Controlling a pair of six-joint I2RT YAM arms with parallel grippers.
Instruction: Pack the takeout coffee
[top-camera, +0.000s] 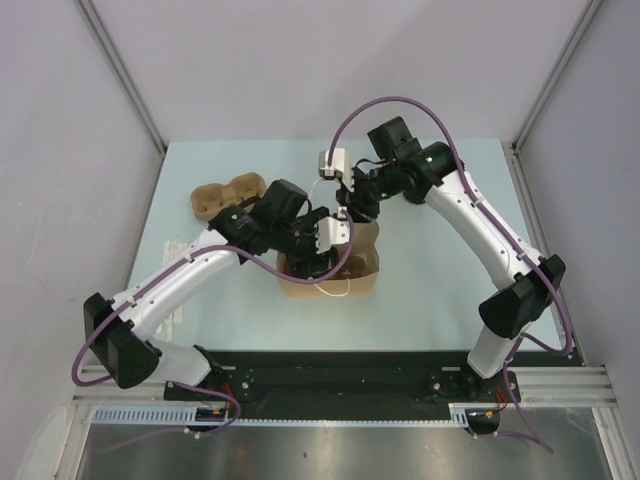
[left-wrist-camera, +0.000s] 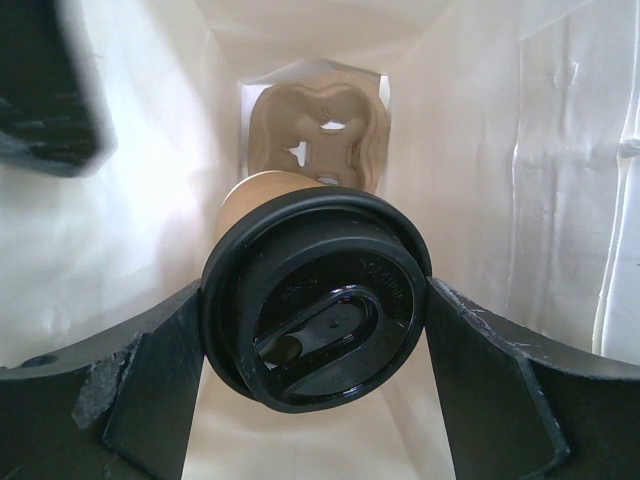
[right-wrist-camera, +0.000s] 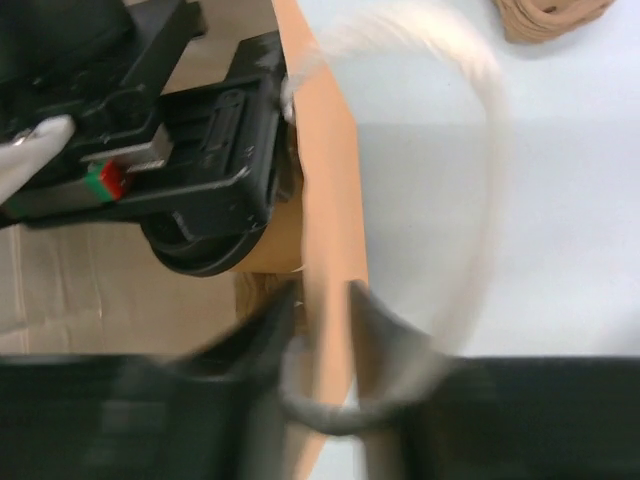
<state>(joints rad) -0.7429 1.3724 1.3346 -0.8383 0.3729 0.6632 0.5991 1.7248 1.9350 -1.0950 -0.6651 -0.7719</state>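
**As the right claw (right-wrist-camera: 325, 325) pinches the bag (top-camera: 362, 275), the coffee (left-wrist-camera: 300, 330) hangs inside**

Though grey walls (top-camera: 60, 150) box in the pale blue table (top-camera: 440, 240), the overhead view can't show us the coffee. The left arm covers the mouth of the brown bag, which sits mid-table. Left of the bag, a pulp tray (top-camera: 222, 195) lies on the table, partly behind that arm.

Down the left wrist camera it's white bag walls all round, with a second tray (left-wrist-camera: 320, 135) at the far end. In front of it is the coffee, lid towards us, its kraft body mostly hidden behind the lid. The left claw (left-wrist-camera: 317, 295) is clamped on the lid's rim from both sides.

The right claw is a blur, yet its fingers grip the bag's wall, one either side. The white handle (right-wrist-camera: 480, 150) smears across that shot.
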